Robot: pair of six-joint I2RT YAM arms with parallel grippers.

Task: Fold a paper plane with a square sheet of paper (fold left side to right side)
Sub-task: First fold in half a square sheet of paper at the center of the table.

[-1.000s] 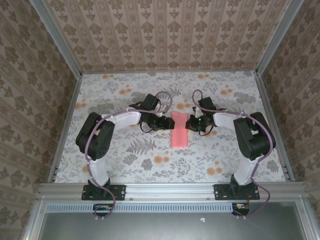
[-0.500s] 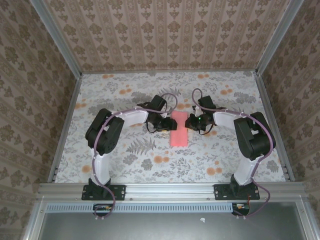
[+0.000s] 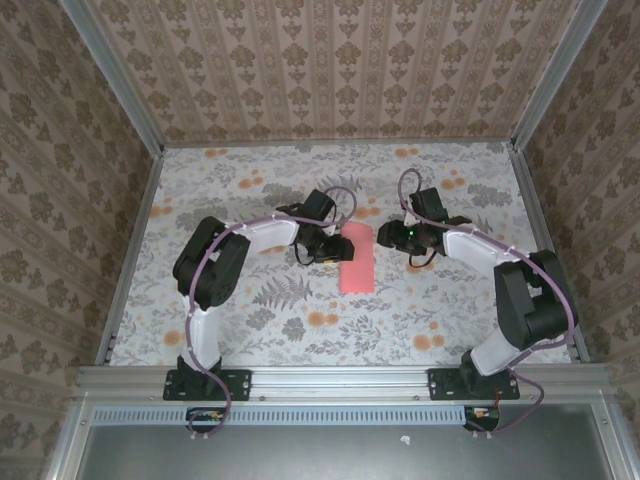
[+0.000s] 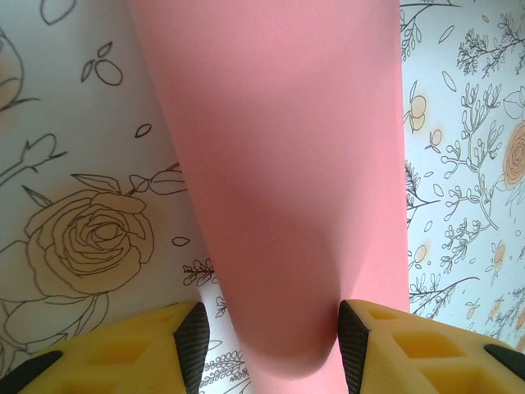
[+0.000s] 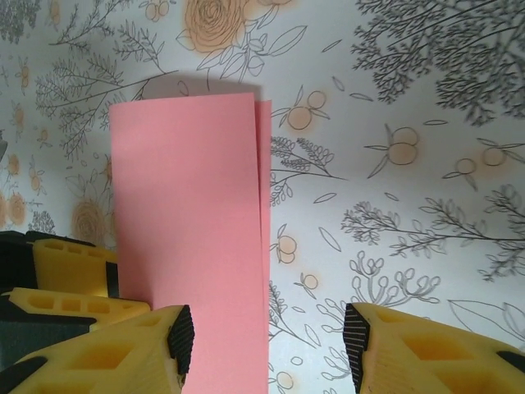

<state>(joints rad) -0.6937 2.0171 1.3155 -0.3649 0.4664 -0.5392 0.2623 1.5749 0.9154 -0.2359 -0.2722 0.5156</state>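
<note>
Salmon-pink sheet of thin paper [image 3: 357, 260]: lies at the middle of the floral-printed tabletop [image 3: 250, 320], between the two grippers, as a narrow two-layer rectangle.
Done so far: the left half looks laid over onto the right. In the right wrist view the upper layer stops just short of the lower layer's free edge, so the edges are not quite matched.
Fold line: on the side by the left arm. From the left wrist view I judge it rounded and puffed, not pressed sharp.
Left gripper [image 4: 273, 345]: yellow fingers with black pads stand apart astride the folded edge. One pad meets the paper and a sliver of table shows beside the other, so it looks like no firm pinch.
Right gripper [image 5: 267, 336]: jaws apart and holding nothing, by the paper's free edges.
Left to do: flatten the crease, probably true up the edges, then make every nose and wing fold. No pointed dart shape exists yet.
Progress: early, first fold only.
</note>
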